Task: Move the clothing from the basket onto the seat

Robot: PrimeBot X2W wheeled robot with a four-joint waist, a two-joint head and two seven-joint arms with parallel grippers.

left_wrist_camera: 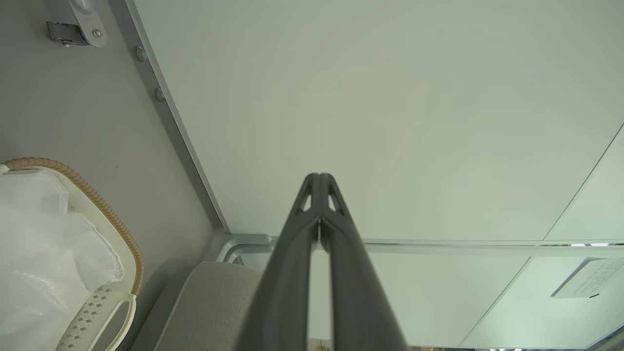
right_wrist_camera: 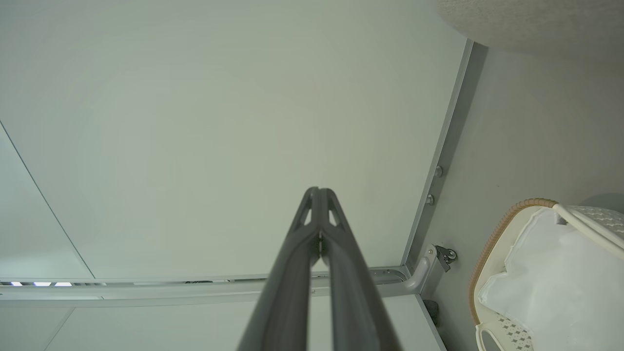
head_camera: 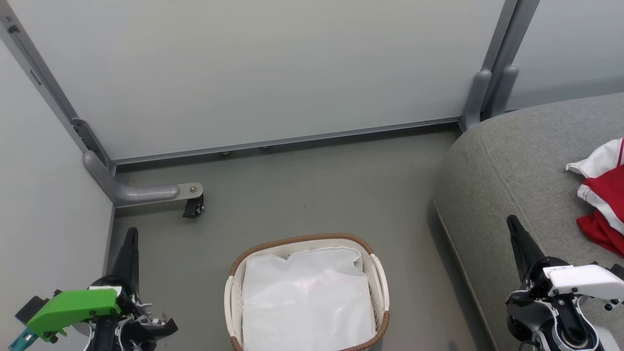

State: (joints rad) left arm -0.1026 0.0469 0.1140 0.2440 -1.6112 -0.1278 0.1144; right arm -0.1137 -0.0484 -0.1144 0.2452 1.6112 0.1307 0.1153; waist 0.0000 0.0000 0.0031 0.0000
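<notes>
Seemingly, red-and-white fabric clothing (head_camera: pixel 603 197) is lying on the grey upholstered seat (head_camera: pixel 507 161). Left pincer (left_wrist_camera: pixel 319 178) and right pincer (right_wrist_camera: pixel 319 191), pressed together, are needing no further grasp.

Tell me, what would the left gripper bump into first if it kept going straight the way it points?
Probably the pale wall panel. The left gripper, jaws shut, aims straight at it with nothing in between, though how far away it stands is hard to judge.

crumpled red clothing (head_camera: pixel 609 187) with white striped trim lies on the grey seat (head_camera: pixel 502 165). the oval cream basket (head_camera: pixel 302 240), brown-rimmed, stands upright on the floor near the seat's rounded corner, white liner inside.
</notes>
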